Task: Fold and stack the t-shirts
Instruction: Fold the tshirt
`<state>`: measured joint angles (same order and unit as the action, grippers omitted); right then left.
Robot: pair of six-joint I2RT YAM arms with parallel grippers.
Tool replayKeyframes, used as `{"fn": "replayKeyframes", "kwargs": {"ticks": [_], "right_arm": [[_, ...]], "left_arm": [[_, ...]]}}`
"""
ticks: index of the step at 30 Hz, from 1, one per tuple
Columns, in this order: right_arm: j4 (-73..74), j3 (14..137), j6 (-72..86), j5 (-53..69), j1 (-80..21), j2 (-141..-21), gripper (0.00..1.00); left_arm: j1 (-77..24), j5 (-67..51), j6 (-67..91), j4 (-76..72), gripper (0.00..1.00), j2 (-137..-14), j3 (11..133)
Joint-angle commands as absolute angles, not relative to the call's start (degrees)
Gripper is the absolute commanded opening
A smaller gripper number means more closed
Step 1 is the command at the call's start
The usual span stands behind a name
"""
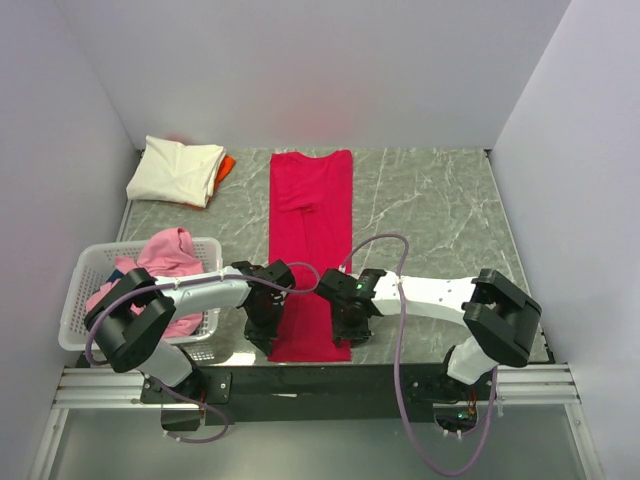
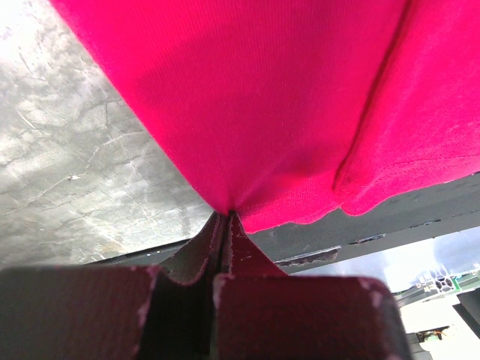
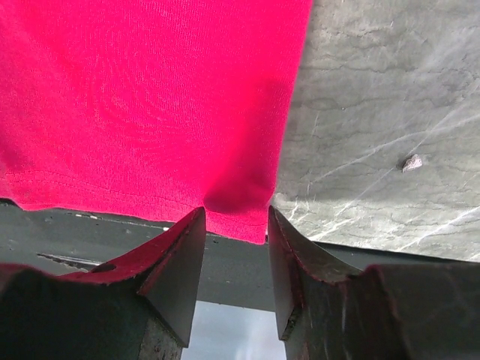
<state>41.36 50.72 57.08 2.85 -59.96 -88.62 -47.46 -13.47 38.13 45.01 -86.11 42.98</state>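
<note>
Jaws hidden from above. Left gripper (image 2: 226, 217) clenched on crimson t-shirt (image 1: 310, 220) hem, seen at wrist; right gripper (image 3: 235, 221) parted, straddling its corner.

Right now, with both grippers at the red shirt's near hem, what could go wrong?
1. The left gripper is shut on the red shirt, while the right gripper is open around its corner; lifting now would likely drag the strip lopsided and spoil the fold.
2. The left pinch takes only a small tuck of cloth, so it may slip.
</note>
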Motion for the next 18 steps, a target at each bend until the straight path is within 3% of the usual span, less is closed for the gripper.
{"fn": "replayKeyframes", "kwargs": {"ticks": [1, 12, 18], "right_arm": [[41.2, 52.1, 56.6, 2.2, -60.3, -88.3, 0.46], [37.7, 50.2, 55.5, 5.3, -60.5, -91.6, 0.42], [37.4, 48.5, 55.9, 5.3, -60.5, -92.5, 0.33]], "left_arm": [[-47.8, -13.4, 36.9, 44.5, 0.0, -86.7, 42.6], [-47.9, -13.5, 36.7, 44.6, 0.0, -87.7, 42.5], [-47.9, -13.1, 37.1, 45.0, 0.0, -87.9, 42.4]]}}
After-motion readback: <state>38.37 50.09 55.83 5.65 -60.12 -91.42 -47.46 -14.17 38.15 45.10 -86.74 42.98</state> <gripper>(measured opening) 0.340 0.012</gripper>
